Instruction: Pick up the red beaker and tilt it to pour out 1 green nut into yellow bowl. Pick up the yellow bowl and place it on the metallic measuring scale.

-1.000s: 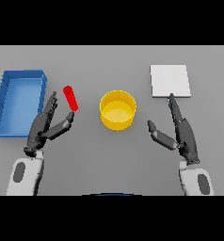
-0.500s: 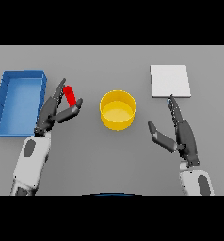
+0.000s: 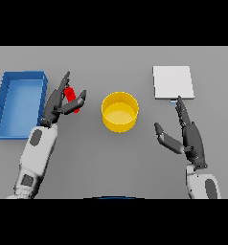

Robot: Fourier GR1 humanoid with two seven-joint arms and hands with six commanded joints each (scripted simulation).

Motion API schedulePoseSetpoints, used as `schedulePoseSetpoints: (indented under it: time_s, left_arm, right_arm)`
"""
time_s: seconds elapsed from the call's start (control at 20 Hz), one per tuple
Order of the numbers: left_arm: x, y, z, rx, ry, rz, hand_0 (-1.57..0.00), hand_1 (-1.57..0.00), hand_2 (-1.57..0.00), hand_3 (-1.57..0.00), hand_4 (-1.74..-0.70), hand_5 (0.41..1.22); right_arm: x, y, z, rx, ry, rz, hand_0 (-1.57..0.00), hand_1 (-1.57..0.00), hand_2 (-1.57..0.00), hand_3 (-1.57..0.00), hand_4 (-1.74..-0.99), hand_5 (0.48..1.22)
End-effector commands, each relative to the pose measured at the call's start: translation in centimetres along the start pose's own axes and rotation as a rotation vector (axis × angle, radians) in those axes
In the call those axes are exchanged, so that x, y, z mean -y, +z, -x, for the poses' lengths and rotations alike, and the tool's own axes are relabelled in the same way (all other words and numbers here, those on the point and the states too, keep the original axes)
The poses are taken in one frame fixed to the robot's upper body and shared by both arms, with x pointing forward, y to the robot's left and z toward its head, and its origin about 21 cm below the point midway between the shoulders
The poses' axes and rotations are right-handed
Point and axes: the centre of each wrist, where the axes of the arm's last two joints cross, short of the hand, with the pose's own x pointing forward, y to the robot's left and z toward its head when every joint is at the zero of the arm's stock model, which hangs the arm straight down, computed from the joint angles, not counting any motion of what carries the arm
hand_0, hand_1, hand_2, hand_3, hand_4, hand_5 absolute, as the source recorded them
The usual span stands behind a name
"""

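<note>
Here the left hand (image 3: 58, 103) is open around the red beaker (image 3: 73, 99) toward the table's left edge, while the right hand (image 3: 185, 136) rests open, empty, near the right edge.

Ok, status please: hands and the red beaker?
Left hand open, moving into place around red beaker, not lifted. Right hand open, idle. Yellow bowl unobstructed.
</note>
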Motion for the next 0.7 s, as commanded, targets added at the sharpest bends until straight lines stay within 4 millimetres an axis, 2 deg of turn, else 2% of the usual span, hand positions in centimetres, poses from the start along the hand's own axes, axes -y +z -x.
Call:
schedulePoseSetpoints:
  time_s: [0.0,0.1,0.15,0.2,0.25,0.3,0.35,0.4,0.5,0.6,0.65]
  left_arm:
    - [0.1,-0.2,0.1,0.023,0.037,-0.002,0.0,0.0,0.0,0.0,-1.27,0.7]
    - [0.9,-0.5,0.7,0.031,0.074,-0.008,0.0,0.0,-0.01,0.0,-1.3,0.719]
    - [1.1,-0.6,1.2,0.029,0.091,-0.012,0.0,-0.01,-0.05,-0.04,-1.33,0.738]
    - [1.5,-0.9,1.1,0.028,0.101,-0.022,-0.08,-0.09,-0.16,-0.13,-1.36,0.761]
    - [1.6,-1.2,1.1,0.039,0.106,-0.034,-0.21,-0.23,-0.29,-0.25,-1.4,0.787]
    - [2.1,-1.0,1.4,0.043,0.107,-0.055,-0.38,-0.41,-0.46,-0.52,-1.41,0.874]
    - [1.9,-1.2,1.4,0.028,0.089,-0.08,-0.55,-0.59,-0.66,-0.73,-1.47,0.943]
    - [2.4,-1.4,1.1,0.028,0.052,-0.086,-0.76,-0.78,-0.84,-0.88,-1.52,0.999]
    - [2.6,-1.6,0.8,0.043,0.002,-0.078,-1.05,-1.07,-1.11,-1.06,-1.59,1.079]
    - [2.9,-1.4,0.9,0.066,0.006,-0.062,-1.24,-1.25,-1.27,-1.15,-1.64,1.13]
    - [2.8,-1.3,0.9,0.06,0.007,-0.063,-1.3,-1.31,-1.33,-1.24,-1.6,1.148]
  right_arm:
    - [-0.2,0.0,-0.2,0.007,-0.008,-0.004,0.0,0.0,0.0,0.0,-1.244,0.643]
    - [-0.1,-0.1,-0.3,0.004,0.0,-0.009,0.0,0.0,0.0,0.0,-1.246,0.646]
    - [-0.1,0.1,-0.1,0.002,-0.005,-0.004,0.0,0.0,0.0,0.0,-1.244,0.644]
    - [0.0,-0.1,-0.3,-0.004,-0.004,-0.001,0.0,0.0,0.0,0.0,-1.242,0.645]
    - [0.1,-0.1,-0.2,-0.005,0.001,0.002,0.0,0.0,0.0,0.0,-1.24,0.645]
    - [-0.1,0.2,-0.2,0.006,0.007,-0.002,0.0,0.0,0.0,0.0,-1.236,0.647]
    - [-0.1,0.3,-0.1,-0.007,0.002,0.003,0.0,0.0,0.0,0.0,-1.237,0.648]
    - [0.0,0.4,0.1,-0.008,-0.008,-0.003,0.0,0.0,0.0,0.0,-1.239,0.648]
    - [-0.1,-0.2,-0.4,-0.006,0.002,-0.005,0.0,0.0,0.0,0.0,-1.239,0.648]
    - [-0.1,-0.1,-0.2,0.0,-0.003,-0.004,0.0,0.0,0.0,0.0,-1.242,0.65]
    - [-0.2,-0.2,-0.2,0.004,-0.022,0.001,0.0,0.0,0.0,0.0,-1.25,0.647]
